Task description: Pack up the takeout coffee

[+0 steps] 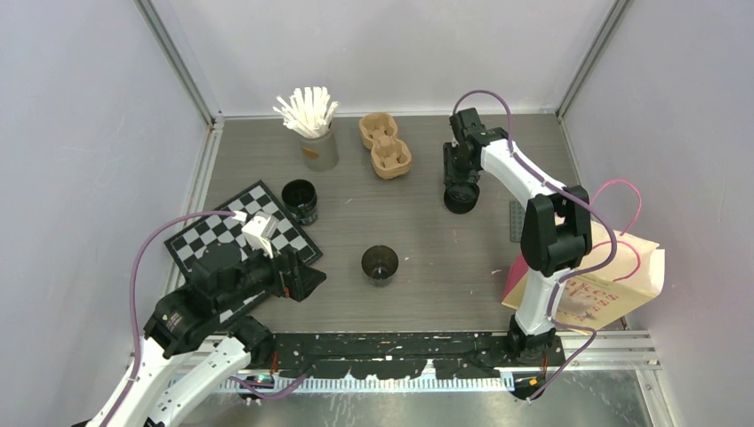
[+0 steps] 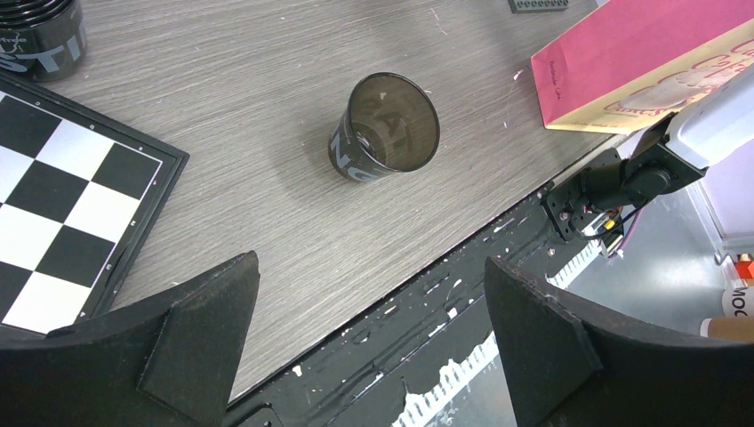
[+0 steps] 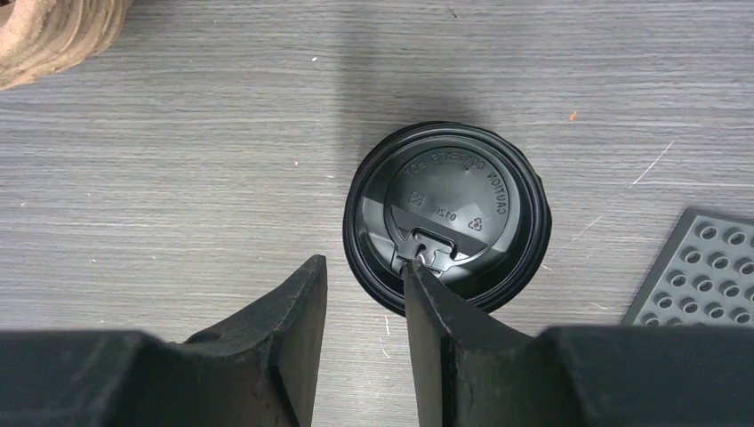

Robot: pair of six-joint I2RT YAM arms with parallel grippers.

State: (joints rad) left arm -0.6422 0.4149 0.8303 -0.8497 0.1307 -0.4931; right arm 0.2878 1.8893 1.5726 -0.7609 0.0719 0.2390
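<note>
Lid [image 3: 445, 218] at far right of table, below right jaws: parted, gripping nothing, one tip over its near rim. Open cup [image 1: 380, 263] mid-table. Left jaws wide, empty. Probably light, thin, crushable, slick; best pinched gently across rim.

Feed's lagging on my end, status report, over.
Left gripper open, empty. Right gripper open, over lid edge. Cup upright mid-table, unlidded. Nothing between lid and cup.
</note>
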